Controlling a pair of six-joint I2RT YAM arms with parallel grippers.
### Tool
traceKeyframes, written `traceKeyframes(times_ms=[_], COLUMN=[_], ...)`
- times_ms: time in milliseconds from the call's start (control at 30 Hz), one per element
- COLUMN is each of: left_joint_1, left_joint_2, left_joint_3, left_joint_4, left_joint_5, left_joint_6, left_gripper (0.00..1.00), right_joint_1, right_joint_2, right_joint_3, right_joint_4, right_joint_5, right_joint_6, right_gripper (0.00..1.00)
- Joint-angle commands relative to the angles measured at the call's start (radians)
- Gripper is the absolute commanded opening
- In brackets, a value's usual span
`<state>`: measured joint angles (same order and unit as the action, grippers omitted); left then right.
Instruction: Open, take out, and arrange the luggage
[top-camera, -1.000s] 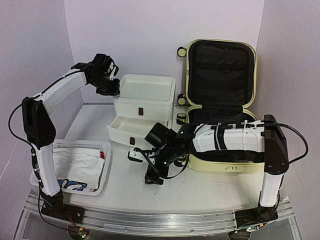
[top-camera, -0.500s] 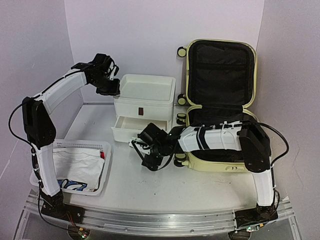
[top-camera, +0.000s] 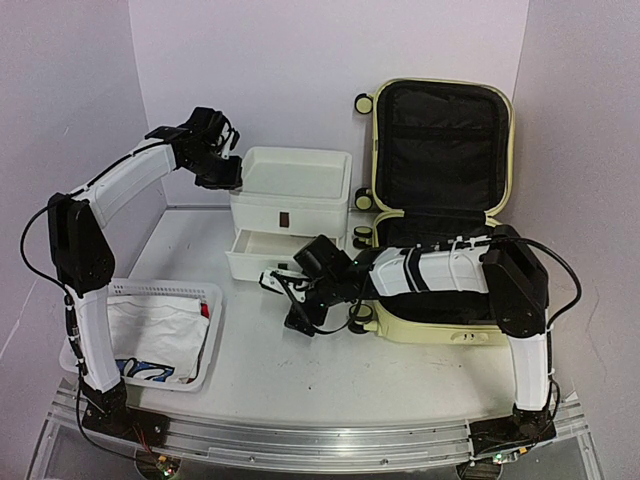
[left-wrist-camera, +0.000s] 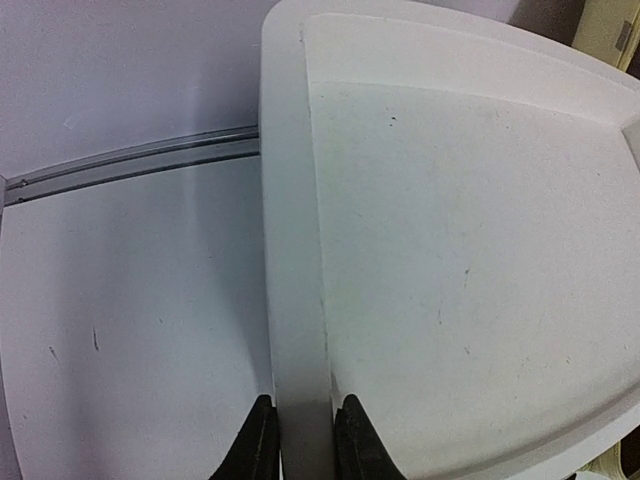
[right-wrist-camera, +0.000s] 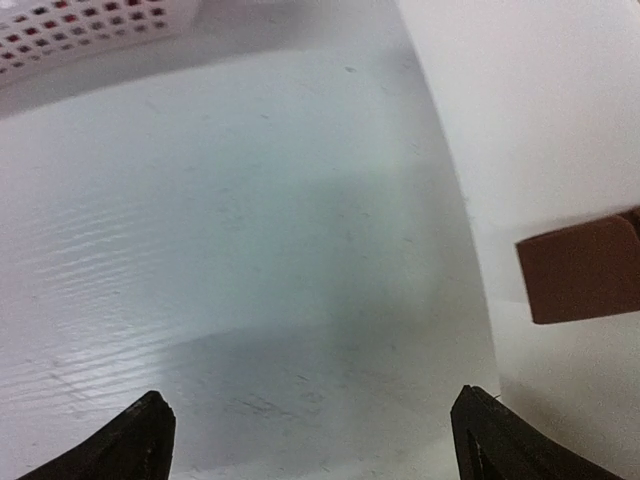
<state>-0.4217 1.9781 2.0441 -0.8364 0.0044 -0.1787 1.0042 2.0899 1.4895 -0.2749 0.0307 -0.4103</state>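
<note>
Top external: luggage at the right rear of the surface, open; lid upright against the back wall with its black lining facing forward, pale yellow lower shell flat on the surface, wheels on its left side. White drawer box just left of it, lower drawer pulled partly out. Left claw at the left edge of the box's top tray. Right arm lies low across the front of the lower shell; right claw near the drawer front, just above the surface. Perforated basket at front left, holding white cloth. Left wrist: left claw clenched on the tray rim of the white drawer box, one finger on either side of the rim; tray floor bare. Right wrist: right claw released, fingertips wide apart, only surface between them; white drawer front with a brown tab at right, basket corner at top left. View slightly blurred.
</note>
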Motion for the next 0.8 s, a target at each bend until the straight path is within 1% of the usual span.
traceKeyframes(times_ms=[0, 167, 233, 300, 400, 433, 467, 567, 667, 767], left_joint_1=[-0.026, -0.026, -0.026, -0.026, -0.026, -0.026, -0.026, -0.027, -0.026, -0.027], left_joint_2=[0.021, 0.019, 0.021, 0.022, 0.027, 0.027, 0.027, 0.024, 0.024, 0.026], left_joint_3=[0.015, 0.009, 0.009, 0.01, 0.008, 0.007, 0.005, -0.004, -0.003, 0.003], left_joint_4=[-0.118, -0.117, -0.117, -0.116, -0.115, -0.115, -0.115, -0.115, -0.116, -0.116], left_joint_5=[0.107, 0.111, 0.115, 0.119, 0.13, 0.133, 0.136, 0.14, 0.135, 0.143], left_joint_6=[0.055, 0.059, 0.059, 0.057, 0.055, 0.054, 0.054, 0.056, 0.059, 0.057], left_gripper=[0.0, 0.0, 0.0, 0.0, 0.0, 0.0, 0.0, 0.0, 0.0, 0.0], right_joint_1=[0.019, 0.019, 0.02, 0.02, 0.017, 0.009, -0.003, -0.032, -0.046, -0.074], right_joint_2=[-0.004, 0.048, 0.059, 0.077, 0.141, 0.165, 0.189, 0.23, 0.265, 0.288], right_joint_3=[0.062, 0.157, 0.172, 0.184, 0.227, 0.254, 0.284, 0.37, 0.439, 0.468], right_joint_4=[0.029, 0.022, 0.023, 0.059, 0.182, 0.209, 0.233, 0.248, 0.243, 0.231], right_joint_5=[-0.275, -0.239, -0.185, -0.061, 0.283, 0.34, 0.357, 0.316, 0.323, 0.308], right_joint_6=[-0.005, 0.001, -0.001, -0.004, -0.028, -0.037, -0.036, -0.001, -0.03, -0.044], right_gripper=[0.98, 0.98, 0.98, 0.98, 0.98, 0.98, 0.98, 0.98, 0.98, 0.98])
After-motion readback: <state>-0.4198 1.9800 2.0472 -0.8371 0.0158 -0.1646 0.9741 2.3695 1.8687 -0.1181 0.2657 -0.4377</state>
